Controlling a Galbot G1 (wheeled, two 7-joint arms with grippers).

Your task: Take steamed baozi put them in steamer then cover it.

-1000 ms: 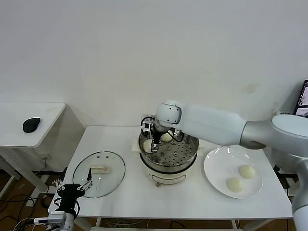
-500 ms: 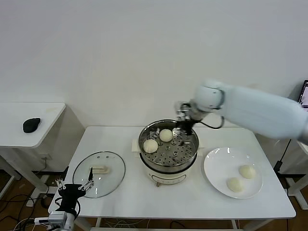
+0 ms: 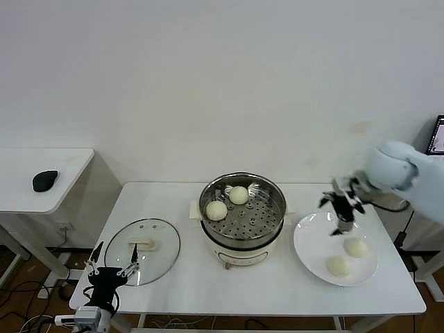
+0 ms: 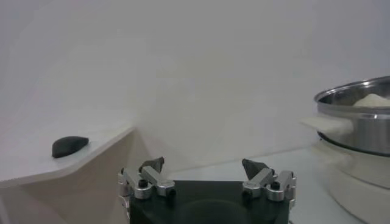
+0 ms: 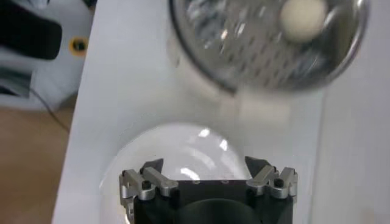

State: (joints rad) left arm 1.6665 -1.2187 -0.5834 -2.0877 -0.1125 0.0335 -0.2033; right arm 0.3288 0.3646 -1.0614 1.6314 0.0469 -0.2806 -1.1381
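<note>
Two cream-white baozi (image 3: 216, 209) (image 3: 239, 195) lie in the shiny steamer (image 3: 272, 220) on its cream pot base; one shows in the right wrist view (image 5: 303, 16). Two more baozi (image 3: 356, 247) (image 3: 338, 266) lie on the white plate (image 3: 312, 243). My right gripper (image 3: 341, 208) is open and empty, hovering above the plate's far left part, just left of the farther bun. The glass cover (image 3: 161, 257) with its cream handle (image 3: 141, 244) lies flat on the table left of the steamer. My left gripper (image 3: 109, 272) is open and parked high above the table's front left corner.
A side table (image 3: 62, 180) with a black mouse (image 3: 45, 180) stands to the left. In the left wrist view the steamer (image 4: 356, 115) rises at the right edge. The table's right edge is near the plate.
My right gripper has left a baozi in the steamer, pulled out and swung right across the table to above the plate. The steamer now holds two buns. The left arm stayed parked.
</note>
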